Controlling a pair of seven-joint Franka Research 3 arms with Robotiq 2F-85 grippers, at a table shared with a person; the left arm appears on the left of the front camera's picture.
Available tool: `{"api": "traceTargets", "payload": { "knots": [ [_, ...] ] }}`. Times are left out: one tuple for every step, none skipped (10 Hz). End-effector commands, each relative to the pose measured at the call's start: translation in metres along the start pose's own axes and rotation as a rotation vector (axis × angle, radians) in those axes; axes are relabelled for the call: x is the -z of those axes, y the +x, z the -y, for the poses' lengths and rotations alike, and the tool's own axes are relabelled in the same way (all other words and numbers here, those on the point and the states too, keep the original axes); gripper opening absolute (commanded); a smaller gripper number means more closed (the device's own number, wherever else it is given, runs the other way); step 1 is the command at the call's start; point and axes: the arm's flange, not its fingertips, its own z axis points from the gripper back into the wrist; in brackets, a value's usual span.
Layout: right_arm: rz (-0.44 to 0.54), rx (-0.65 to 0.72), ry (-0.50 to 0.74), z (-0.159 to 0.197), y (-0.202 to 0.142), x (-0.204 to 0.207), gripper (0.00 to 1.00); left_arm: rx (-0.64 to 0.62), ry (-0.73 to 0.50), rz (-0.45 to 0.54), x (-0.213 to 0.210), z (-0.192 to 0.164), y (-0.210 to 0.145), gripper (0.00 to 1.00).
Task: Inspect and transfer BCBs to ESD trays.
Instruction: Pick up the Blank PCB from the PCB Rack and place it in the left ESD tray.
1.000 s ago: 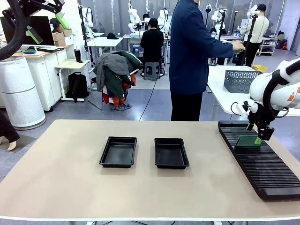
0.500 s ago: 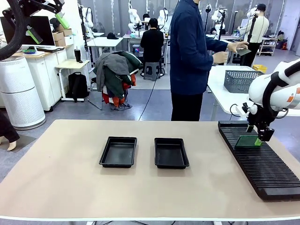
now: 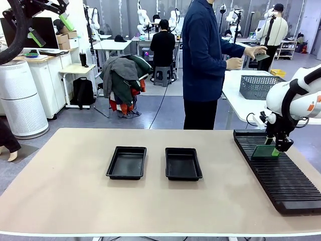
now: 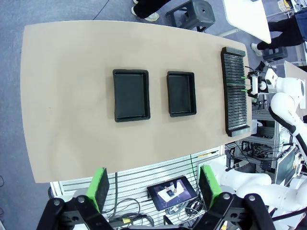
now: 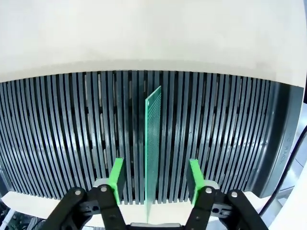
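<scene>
One BCB (image 5: 152,139) stands on edge in a slot of the black ribbed rack (image 5: 72,124), thin and green. My right gripper (image 5: 156,168) straddles it from above, its green fingers (image 5: 117,177) apart, with a gap showing on each side of the board. From the front, the same BCB (image 3: 264,151) leans at the rack's far end under the right gripper (image 3: 277,147). Two ESD trays (image 3: 127,162) (image 3: 183,163) sit side by side mid-table, both bare inside. My left gripper (image 4: 154,189) hangs open high above the table, looking down on the ESD trays (image 4: 131,95) (image 4: 181,93).
The long rack (image 3: 281,175) runs along the table's right edge. A person in a dark coat (image 3: 203,60) stands at the far side, turned toward another table and holding a small flat piece in one hand. A grey basket (image 3: 257,86) stands on that table.
The person kept the arm outstretched and now holds a small flat piece in that hand. My right gripper has stayed over the board, barely shifting.
</scene>
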Motion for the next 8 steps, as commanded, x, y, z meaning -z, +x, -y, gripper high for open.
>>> {"api": "traceTargets", "payload": {
  "knots": [
    [0.023, -0.023, -0.031, -0.0032, -0.0018, 0.0039, 0.59, 0.008, -0.001, -0.002, 0.0005, -0.0010, -0.0003, 1.00],
    [0.023, -0.023, -0.036, -0.0038, -0.0018, 0.0036, 0.53, 0.008, -0.001, -0.002, 0.0005, -0.0010, -0.0003, 1.00],
    [0.024, -0.026, -0.043, -0.0044, -0.0008, 0.0032, 0.49, 0.008, -0.001, -0.002, 0.0005, -0.0010, -0.0003, 1.00],
    [0.030, -0.032, -0.047, -0.0048, 0.0001, 0.0033, 0.44, 0.008, -0.001, -0.002, 0.0005, -0.0010, -0.0003, 1.00],
    [0.023, -0.032, -0.047, -0.0052, 0.0017, 0.0028, 0.40, 0.008, -0.001, -0.002, 0.0005, -0.0010, -0.0003, 1.00],
    [0.018, -0.034, -0.045, -0.0058, 0.0015, 0.0025, 0.35, 0.008, -0.001, -0.002, 0.0005, -0.0010, -0.0003, 1.00],
    [0.015, -0.033, -0.045, -0.0059, 0.0011, 0.0018, 0.31, 0.008, -0.001, -0.002, 0.0005, -0.0010, -0.0003, 1.00],
    [0.015, -0.037, -0.043, -0.0059, 0.0006, 0.0022, 0.26, 0.008, -0.001, -0.002, 0.0005, -0.0010, -0.0003, 1.00]
  ]
}}
